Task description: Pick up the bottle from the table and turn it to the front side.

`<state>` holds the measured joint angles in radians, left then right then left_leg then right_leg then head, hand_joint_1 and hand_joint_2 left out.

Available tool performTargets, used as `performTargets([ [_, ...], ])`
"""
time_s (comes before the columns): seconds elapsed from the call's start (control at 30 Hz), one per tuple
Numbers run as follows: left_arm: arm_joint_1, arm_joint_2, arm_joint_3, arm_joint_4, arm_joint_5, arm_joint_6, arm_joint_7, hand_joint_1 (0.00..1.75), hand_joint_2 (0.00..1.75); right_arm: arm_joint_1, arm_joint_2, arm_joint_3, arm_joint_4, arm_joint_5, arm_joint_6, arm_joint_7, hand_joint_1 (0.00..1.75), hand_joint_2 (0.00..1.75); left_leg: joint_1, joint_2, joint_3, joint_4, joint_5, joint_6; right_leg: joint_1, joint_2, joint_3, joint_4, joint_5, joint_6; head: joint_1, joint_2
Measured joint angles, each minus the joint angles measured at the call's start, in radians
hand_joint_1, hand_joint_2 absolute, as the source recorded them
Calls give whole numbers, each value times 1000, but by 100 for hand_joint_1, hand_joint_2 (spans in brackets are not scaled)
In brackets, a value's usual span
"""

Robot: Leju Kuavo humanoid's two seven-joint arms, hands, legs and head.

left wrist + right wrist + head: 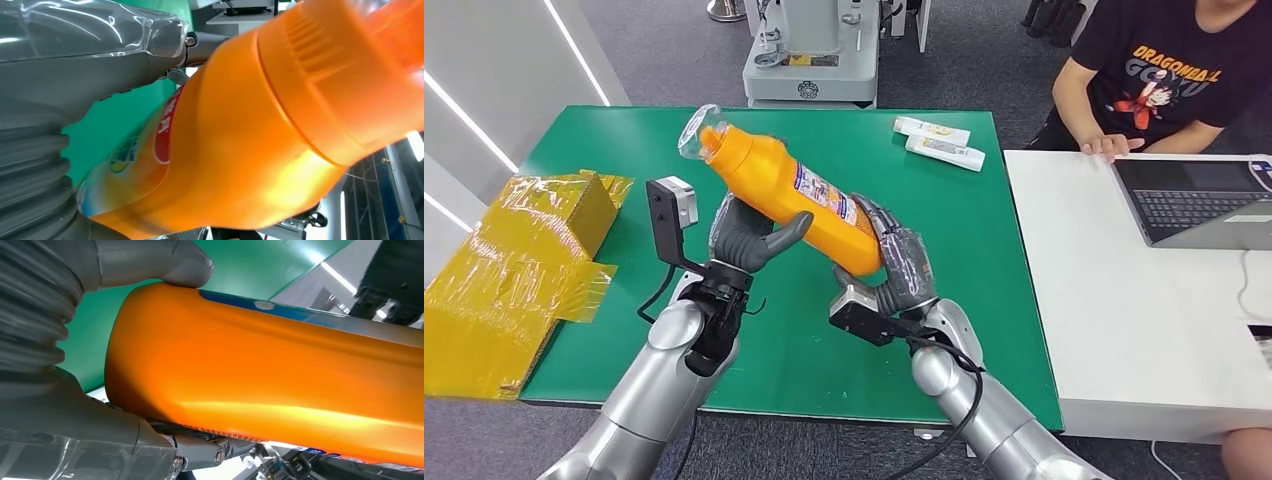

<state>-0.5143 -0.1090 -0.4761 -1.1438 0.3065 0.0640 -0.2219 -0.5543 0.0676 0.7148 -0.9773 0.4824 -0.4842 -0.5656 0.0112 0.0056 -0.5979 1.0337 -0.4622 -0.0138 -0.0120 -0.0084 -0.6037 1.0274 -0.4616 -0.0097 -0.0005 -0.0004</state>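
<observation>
A large orange bottle (pixel 794 195) with a printed label is held tilted above the green table (pixel 974 250), its plastic-wrapped cap end pointing up and to the far left. My left hand (pixel 749 238) grips its middle from below, thumb across the front. My right hand (pixel 899 262) holds the base end. Close up, the left wrist view has the bottle (pixel 240 145) against my left hand (pixel 60 90). In the right wrist view the bottle's base (pixel 260 380) lies in my right hand (pixel 80 410), with the thumb (pixel 160 262) pressed on it.
Two small white tubes (pixel 939 142) lie at the table's far right. A yellow wrapped box (pixel 514 250) sits on the table's left side. A person in a black shirt (pixel 1164 70) sits at a white desk (pixel 1124 330) with a laptop (pixel 1199 200) to the right.
</observation>
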Motion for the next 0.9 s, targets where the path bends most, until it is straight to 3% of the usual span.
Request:
performTargets([
  [0.6, -23, 32, 0, 56, -56, 76, -12, 0, 175, -39, 9, 72, 48, 2, 45, 18, 175, 175, 0, 0, 0, 0, 0, 0, 0, 0, 0, 0, 0, 0, 0, 0],
  [0.63, -22, 34, 0, 56, -56, 77, -13, 33, 175, -41, 9, 75, 52, 1, 45, 18, 175, 175, 0, 0, 0, 0, 0, 0, 0, 0, 0, 0, 0, 0, 0, 0],
  [0.73, -21, 36, 0, 57, -57, 81, -17, 164, 175, -45, 9, 82, 59, -4, 45, 17, 175, 175, 0, 0, 0, 0, 0, 0, 0, 0, 0, 0, 0, 0, 0, 0],
  [0.77, -20, 37, 0, 57, -57, 82, -20, 175, 175, -46, 9, 84, 62, -5, 45, 17, 175, 175, 0, 0, 0, 0, 0, 0, 0, 0, 0, 0, 0, 0, 0, 0],
  [0.9, -12, 37, 0, 57, -54, 89, -36, 175, 175, -49, 10, 92, 72, -8, 46, 13, 175, 175, 0, 0, 0, 0, 0, 0, 0, 0, 0, 0, 0, 0, 0, 0],
])
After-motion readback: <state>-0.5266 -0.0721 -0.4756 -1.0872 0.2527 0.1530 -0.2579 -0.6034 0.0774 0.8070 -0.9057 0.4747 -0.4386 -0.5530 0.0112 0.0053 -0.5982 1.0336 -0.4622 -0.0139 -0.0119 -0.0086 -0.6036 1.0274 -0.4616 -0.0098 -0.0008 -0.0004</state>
